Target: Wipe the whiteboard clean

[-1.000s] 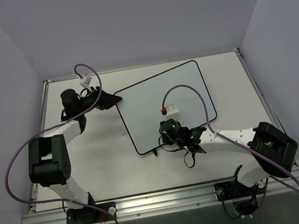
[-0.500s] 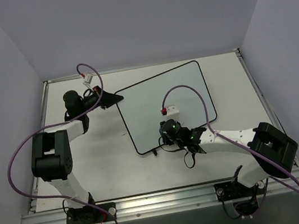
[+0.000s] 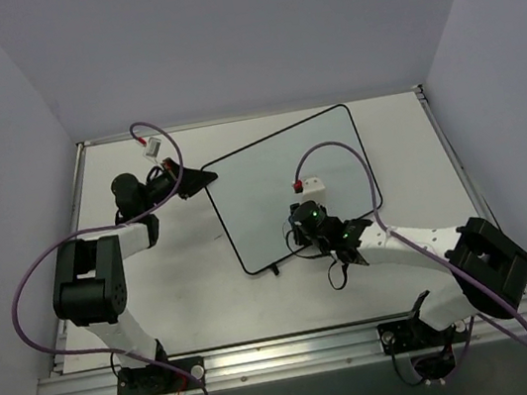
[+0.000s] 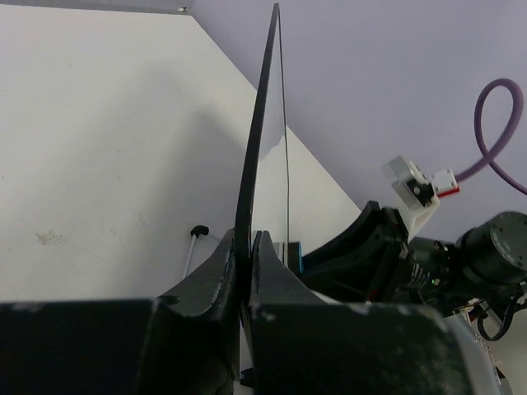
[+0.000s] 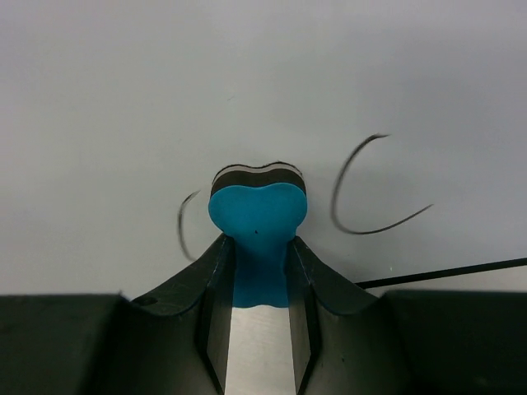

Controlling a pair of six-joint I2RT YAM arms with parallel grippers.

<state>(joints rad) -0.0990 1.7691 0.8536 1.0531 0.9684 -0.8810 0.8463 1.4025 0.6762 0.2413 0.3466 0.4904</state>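
Nearest you, your right gripper (image 5: 257,248) is clamping a blue eraser (image 5: 255,212) between its fingers, and the eraser's rounded tip is sitting on the whiteboard (image 3: 279,170) close to that board's near edge. Just right of the eraser a black handwritten "c" (image 5: 370,185) is showing on the white surface, and a shorter curved stroke (image 5: 185,226) is peeking out at the eraser's left side. The board itself is tilted up in the middle of the table (image 3: 175,272), its far edge raised, turned at an angle, with a small black foot (image 3: 274,269) sticking out at its near edge. Farther back and to the left, your left gripper (image 4: 247,243) is pinching the board's thin black frame, jaws closed tight on the far left corner.
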